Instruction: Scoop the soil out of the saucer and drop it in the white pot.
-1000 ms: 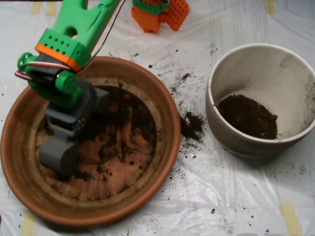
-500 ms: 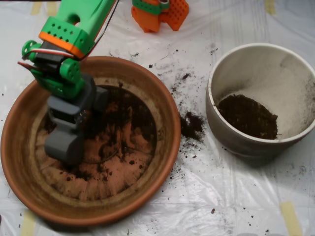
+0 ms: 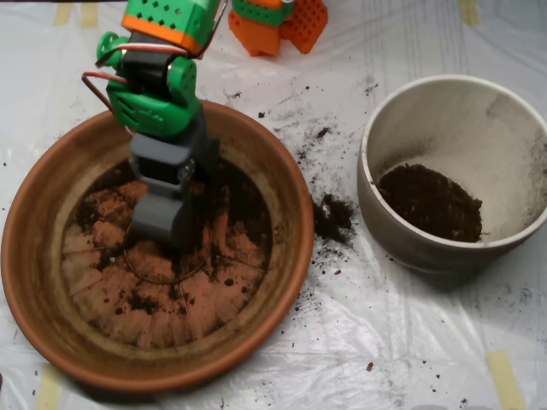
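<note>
Terracotta saucer: large, round, shallow, orange-brown; sits at the left side of the table, its lower rim near the front edge. Radial lines show on the bared base, with a paler ring on the inner wall.

Soil: dark, crumbly. In the saucer it lies mostly across the upper and right part of the base, thickest just right of the scoop, with thin smears and small clumps scattered over the rest of the base. A further dark mound sits in the white pot, against its lower left inner wall. 1 small spilled clump lies on the sheet between saucer and pot, with loose grains strewn around it and up toward the back edge.

White pot: round, deep, cream-white and dusty inside, grey-brown outside; stands at the right side of the table, a short gap from the saucer.

Grey clamshell scoop: down inside the saucer, upper-centre of the base, its tip at or just above the base among the soil. Whether its halves are spread or pressed together cannot be told from above; contents cannot be seen.

Green arm: enters from the back edge, upper left, with an orange band and red wiring, and reaches over the saucer's upper rim.

Orange part: at the back edge, centre.

Clear plastic sheet: covers the table; wrinkled, with yellow tape strips near the edges.
</note>
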